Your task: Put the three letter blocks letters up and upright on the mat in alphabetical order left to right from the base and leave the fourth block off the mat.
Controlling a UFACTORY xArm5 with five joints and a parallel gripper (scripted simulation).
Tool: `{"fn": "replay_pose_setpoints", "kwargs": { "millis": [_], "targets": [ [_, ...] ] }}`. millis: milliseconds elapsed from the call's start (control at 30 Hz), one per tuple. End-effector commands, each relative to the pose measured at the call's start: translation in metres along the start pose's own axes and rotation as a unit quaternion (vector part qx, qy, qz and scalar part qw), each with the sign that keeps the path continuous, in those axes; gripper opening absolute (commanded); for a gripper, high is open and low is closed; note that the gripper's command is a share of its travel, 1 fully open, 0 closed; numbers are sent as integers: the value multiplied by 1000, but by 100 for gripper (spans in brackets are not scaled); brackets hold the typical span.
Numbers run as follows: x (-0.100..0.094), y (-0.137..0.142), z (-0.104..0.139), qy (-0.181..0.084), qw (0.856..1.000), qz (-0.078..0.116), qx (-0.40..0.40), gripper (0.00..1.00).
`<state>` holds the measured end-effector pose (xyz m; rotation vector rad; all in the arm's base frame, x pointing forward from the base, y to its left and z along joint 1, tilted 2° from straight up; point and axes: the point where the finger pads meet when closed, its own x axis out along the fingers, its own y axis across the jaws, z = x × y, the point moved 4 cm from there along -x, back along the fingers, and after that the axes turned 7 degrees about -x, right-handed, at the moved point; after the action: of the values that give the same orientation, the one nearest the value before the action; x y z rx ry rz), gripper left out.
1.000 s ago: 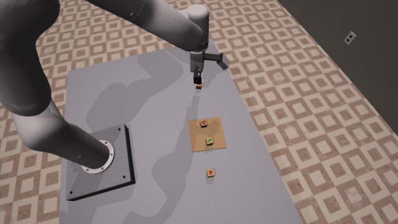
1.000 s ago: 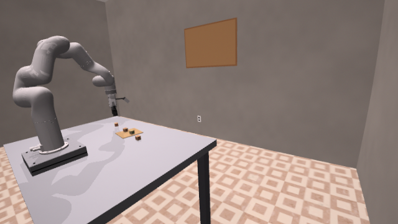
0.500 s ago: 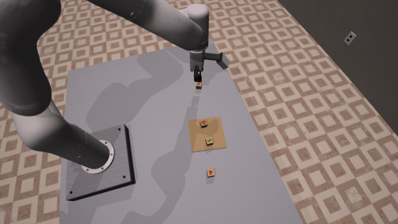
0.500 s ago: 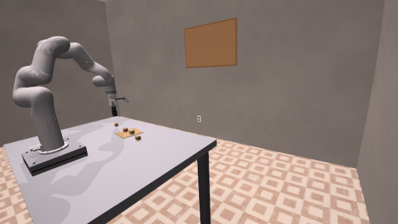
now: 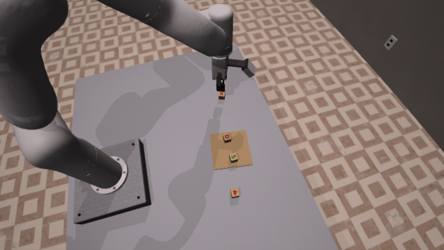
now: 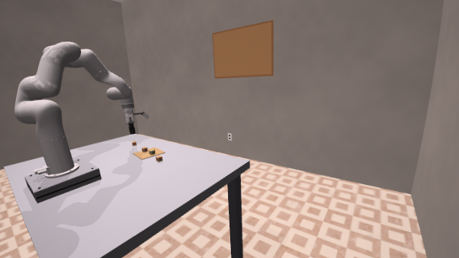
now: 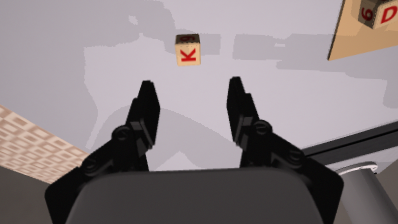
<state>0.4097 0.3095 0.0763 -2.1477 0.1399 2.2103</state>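
Note:
The K block [image 5: 221,95] [image 6: 134,143] [image 7: 188,55] lies off the mat on the table, its red K on top. My gripper [image 5: 220,89] [image 6: 132,133] [image 7: 192,92] is partly open and empty, above the table by the K block; in the wrist view the block shows beyond the gap between the fingertips. The mat [image 5: 222,164] [image 6: 142,156] [image 7: 344,40] lies flat. On it sit the D block [image 5: 227,137] [image 6: 144,149] [image 7: 386,15], red D on top, and the S block [image 5: 234,157] [image 6: 152,152], green S on top, with a gap between them.
The fourth block [image 5: 235,192] [image 6: 159,158], a red 4 on top, lies off the mat, beyond its S side. The robot's base plate [image 5: 133,173] [image 6: 86,177] stands across the table from the mat. The table's far edge runs behind the gripper.

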Motion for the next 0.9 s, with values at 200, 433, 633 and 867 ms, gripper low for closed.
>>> {"fn": "replay_pose_setpoints", "kwargs": {
  "millis": [200, 433, 633, 867],
  "targets": [
    [-2, -1, -1, 2, 1000, -1, 0, 63],
    [0, -1, -1, 2, 1000, -1, 0, 63],
    [3, 0, -1, 1, 1000, -1, 0, 63],
    [10, 0, -2, 1, 1000, -1, 0, 63]
  ]
}}
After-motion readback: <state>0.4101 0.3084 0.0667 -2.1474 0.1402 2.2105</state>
